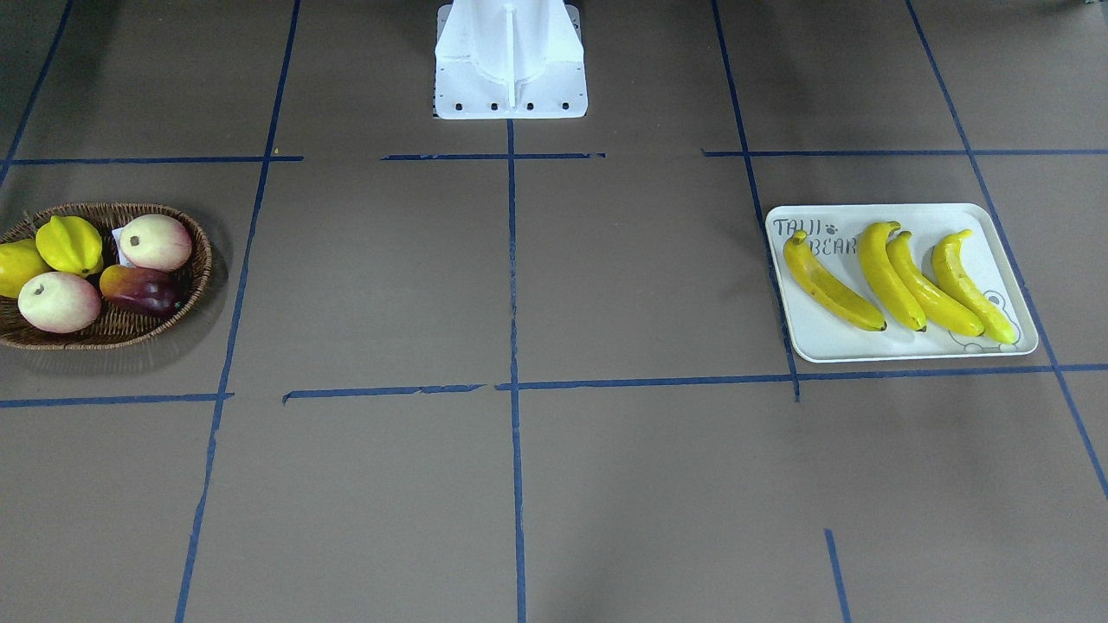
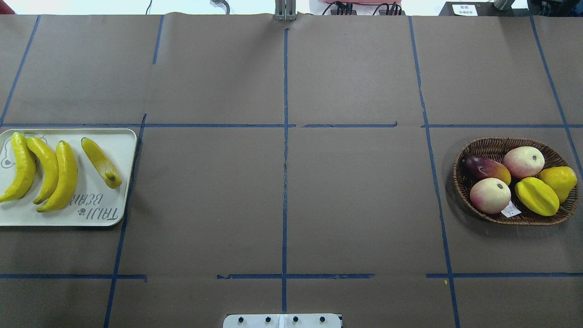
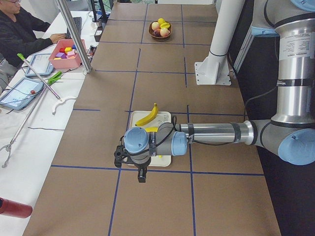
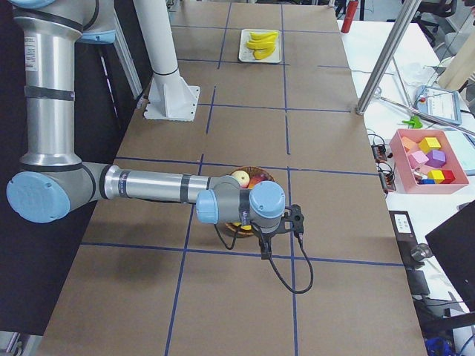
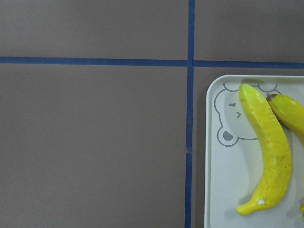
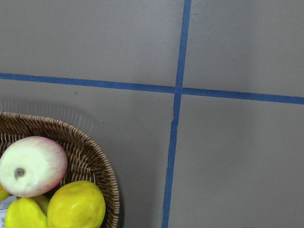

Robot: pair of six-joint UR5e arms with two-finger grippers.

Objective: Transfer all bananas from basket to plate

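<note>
Four yellow bananas lie side by side on the off-white plate [image 1: 909,348]: [image 1: 831,284], [image 1: 889,275], [image 1: 930,285], [image 1: 974,285]. The overhead view shows them [image 2: 63,175] on the plate [image 2: 123,141] too. The left wrist view shows a banana [image 5: 268,152] over the bear drawing. The wicker basket [image 1: 130,333] [image 2: 483,146] holds no banana that I can see. My left gripper [image 3: 133,162] hangs over the plate's near end. My right gripper [image 4: 271,237] hangs by the basket [image 4: 256,176]. I cannot tell whether either is open or shut.
The basket holds two pale apples [image 2: 524,161], a dark mango [image 2: 485,167], a starfruit [image 2: 537,196] and a lemon-like fruit [image 2: 560,180]. The white robot mount [image 1: 511,61] stands at the middle of the table's edge. A pink box of blocks [image 4: 430,159] and an operator [image 3: 22,32] are beside the table.
</note>
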